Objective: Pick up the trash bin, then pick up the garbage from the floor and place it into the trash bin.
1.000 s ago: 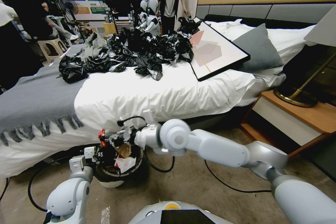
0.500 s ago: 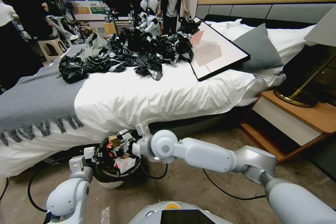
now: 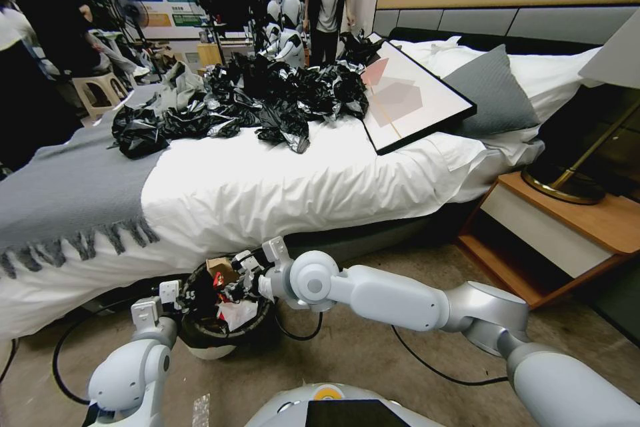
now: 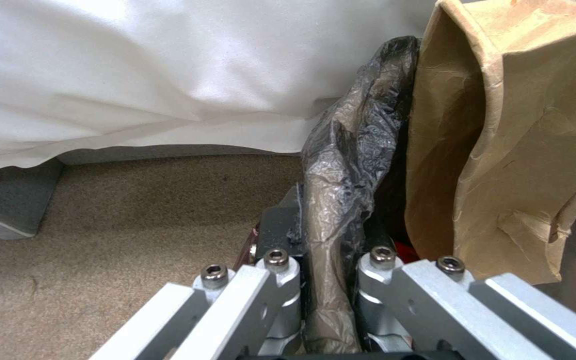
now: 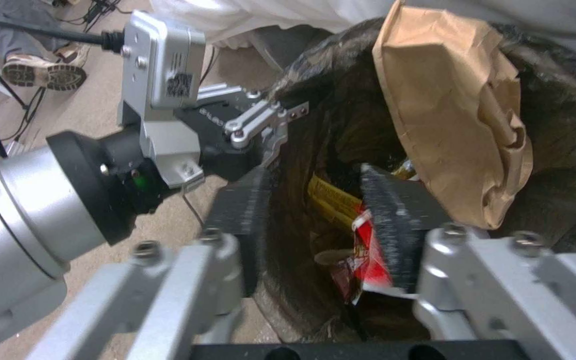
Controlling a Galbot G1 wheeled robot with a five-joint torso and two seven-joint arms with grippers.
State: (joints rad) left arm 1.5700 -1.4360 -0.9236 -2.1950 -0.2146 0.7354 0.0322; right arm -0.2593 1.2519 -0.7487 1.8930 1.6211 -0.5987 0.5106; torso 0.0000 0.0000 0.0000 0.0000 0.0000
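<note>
— Where's the trash bin (image 3: 215,333)?
— On the floor by the bed (image 3: 280,180), the left tool (image 4: 328,280) clamped on its bagged rim.
— And the right tool (image 5: 315,220)?
— Over the bin's mouth, fingers apart; a second ago it was higher. The brown paper (image 5: 455,115) leans inside.

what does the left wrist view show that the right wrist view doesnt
Left wrist view alone: the left end effector shut on the trash bin rim's dark bag edge.

Right wrist view alone: the open right end effector above the bin, and red and yellow wrappers inside.

Both: the white bed sheet hanging over the carpet, the bin liner and the brown paper bag.
</note>
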